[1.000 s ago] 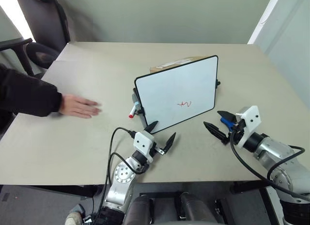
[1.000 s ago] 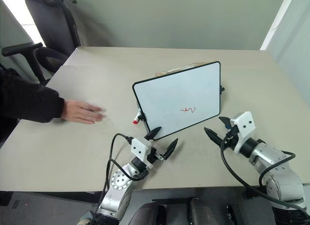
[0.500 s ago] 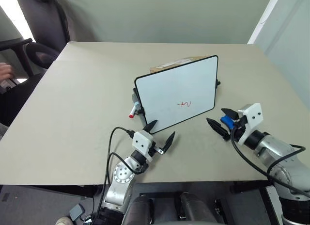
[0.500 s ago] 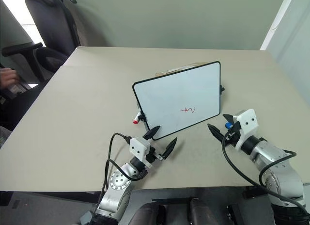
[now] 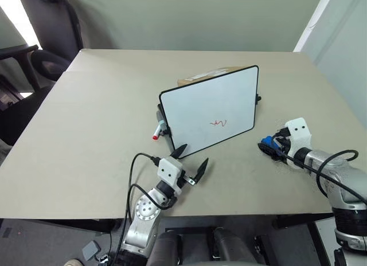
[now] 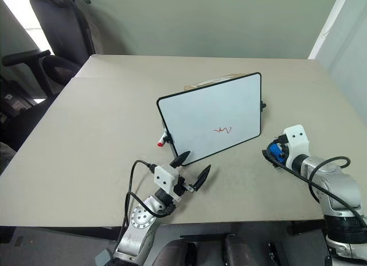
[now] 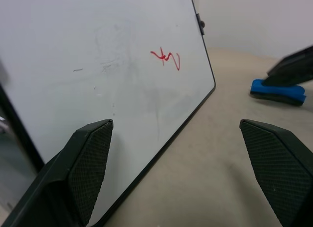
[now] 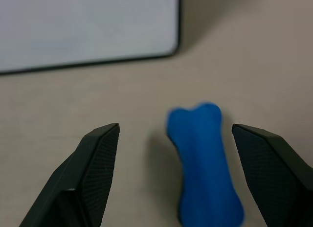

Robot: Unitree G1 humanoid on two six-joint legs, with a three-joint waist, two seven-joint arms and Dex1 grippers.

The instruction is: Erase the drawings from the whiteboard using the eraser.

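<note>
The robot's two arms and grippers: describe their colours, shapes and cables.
Both arms are silver-grey metal with rounded joints, white blocky wrist housings and looping black cables. The left gripper and right gripper each have two black, pointed fingers with finely textured pads.

Even, soft indoor light; head views sharp, wrist views partly out of focus.

Strong daylight burns out the far left corner beyond the worktop (image 5: 86,105), well away from the left pincer (image 5: 191,161). Shadows are faint and soft-edged. The board (image 5: 209,110) carries a dull sheen without hard glare. Between the right pincer's (image 8: 176,153) fingers the eraser (image 8: 204,158) is blurred, its edges smeared; the board's edge beyond is soft too. Ahead of the left pincer the squiggle (image 7: 166,58) reads clearly.
</note>
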